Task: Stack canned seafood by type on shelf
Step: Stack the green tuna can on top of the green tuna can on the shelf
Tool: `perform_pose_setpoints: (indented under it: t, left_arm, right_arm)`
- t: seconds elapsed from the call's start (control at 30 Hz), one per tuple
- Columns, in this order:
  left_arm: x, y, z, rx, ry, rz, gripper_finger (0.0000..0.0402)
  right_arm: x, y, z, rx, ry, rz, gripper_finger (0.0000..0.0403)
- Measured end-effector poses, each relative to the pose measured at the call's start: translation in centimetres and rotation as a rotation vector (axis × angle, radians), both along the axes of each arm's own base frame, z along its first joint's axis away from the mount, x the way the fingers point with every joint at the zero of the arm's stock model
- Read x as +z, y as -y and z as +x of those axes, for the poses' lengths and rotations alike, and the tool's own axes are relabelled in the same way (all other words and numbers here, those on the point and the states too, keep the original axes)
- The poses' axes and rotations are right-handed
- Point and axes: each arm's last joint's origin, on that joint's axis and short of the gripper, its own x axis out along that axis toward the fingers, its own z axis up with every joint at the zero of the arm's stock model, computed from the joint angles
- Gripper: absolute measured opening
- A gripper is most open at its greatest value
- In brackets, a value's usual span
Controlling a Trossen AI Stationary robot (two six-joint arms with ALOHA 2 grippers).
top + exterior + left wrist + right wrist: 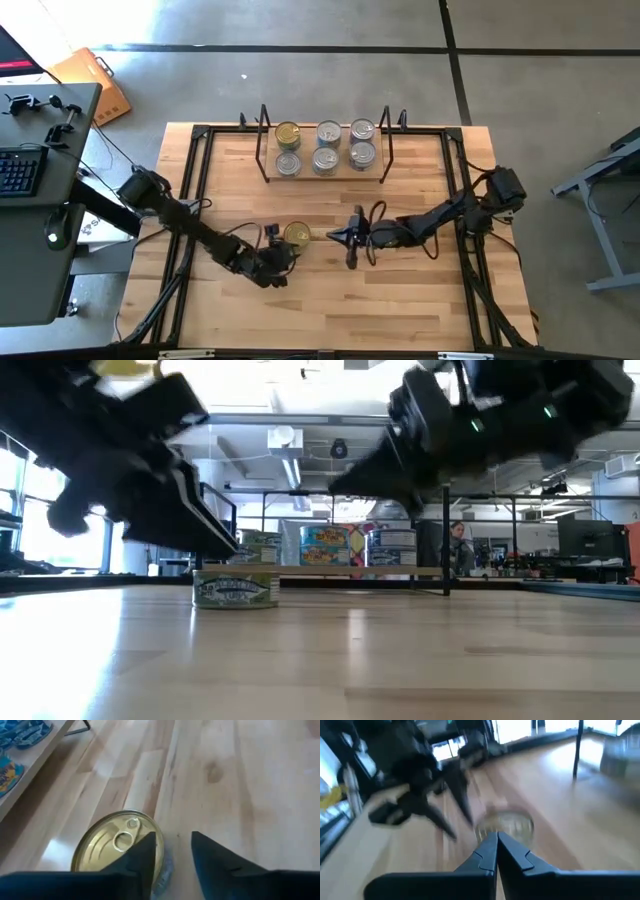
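The left gripper [172, 852] is hovering with its fingers partly apart, holding nothing, one finger overlapping the rim of a gold-topped tin [117, 842] lying flat on the table [400, 290]. The right gripper [496, 842] is moving above the table near the tin, fingers pressed together and empty. Six tins are already sitting on the shelf [325, 178] behind. The tin looks rigid, smooth, probably slippery and fairly weighty; gripping across its short round wall seems best.

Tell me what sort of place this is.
Probably a robotics lab or workshop: a wooden table on a concrete floor, a desk with a keyboard beside it, and an open room with monitors behind.
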Motion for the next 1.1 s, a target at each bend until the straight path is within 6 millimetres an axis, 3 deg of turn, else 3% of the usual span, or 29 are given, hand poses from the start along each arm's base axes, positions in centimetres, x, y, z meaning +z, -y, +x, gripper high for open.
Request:
perform_pose_setpoints:
  t: [0.17, 0.3, 0.4, 0.67, 0.87, 1.1]
  left_arm:
    - [-1.4, -1.5, 1.0, -0.069, -0.107, 0.036, 0.0168]
    - [-2.1, -2.0, 1.5, -0.127, -0.159, 0.093, 0.0170]
    - [-2.6, -2.1, 1.6, -0.147, -0.184, 0.115, 0.0144]
    - [-2.7, -2.0, 1.5, -0.137, -0.181, 0.093, 0.0011]
    - [-1.5, -0.2, 2.1, -0.160, -0.204, 0.193, 0.0004]
    - [1.3, 1.8, 3.0, -0.171, -0.342, 0.286, 0.0001]
  right_arm:
    - [-1.9, -0.4, -1.0, -0.028, -0.038, 0.045, 0.0000]
    - [-2.8, -0.4, -1.0, -0.060, -0.064, 0.026, 0.0000]
    - [-2.7, -0.4, -0.9, -0.063, -0.043, 0.031, 0.0000]
    - [-2.7, -0.7, -1.0, -0.051, -0.046, 0.013, 0.0000]
    - [-2.7, -0.7, -1.0, -0.051, -0.047, 0.013, 0.0000]
    - [-2.7, -0.7, -0.9, -0.050, -0.047, 0.013, 0.0000]
